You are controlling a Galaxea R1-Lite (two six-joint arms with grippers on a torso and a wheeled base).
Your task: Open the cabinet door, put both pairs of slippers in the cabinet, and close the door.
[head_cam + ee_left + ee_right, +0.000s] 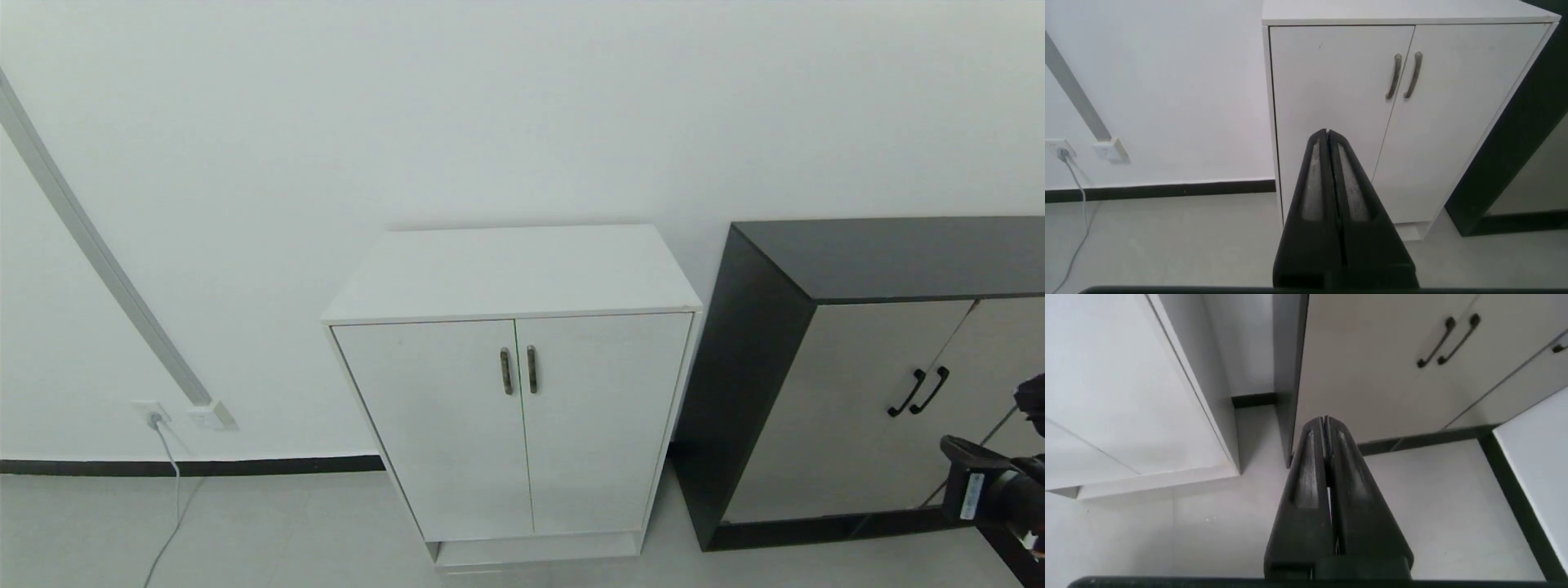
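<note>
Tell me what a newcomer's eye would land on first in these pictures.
The white cabinet stands against the wall at the middle, both its doors shut and its two handles side by side at the centre seam. A black cabinet stands beside it, on the robot's right. The left gripper and right gripper are both shut and empty.

white cabinet (pixel 441 425): smooth matt laminate, dull metal handles (pixel 531 369); at 3 o'clock, dark cabinet (pixel 759 367) with matt, plain grey doors (pixel 849 408).
</note>
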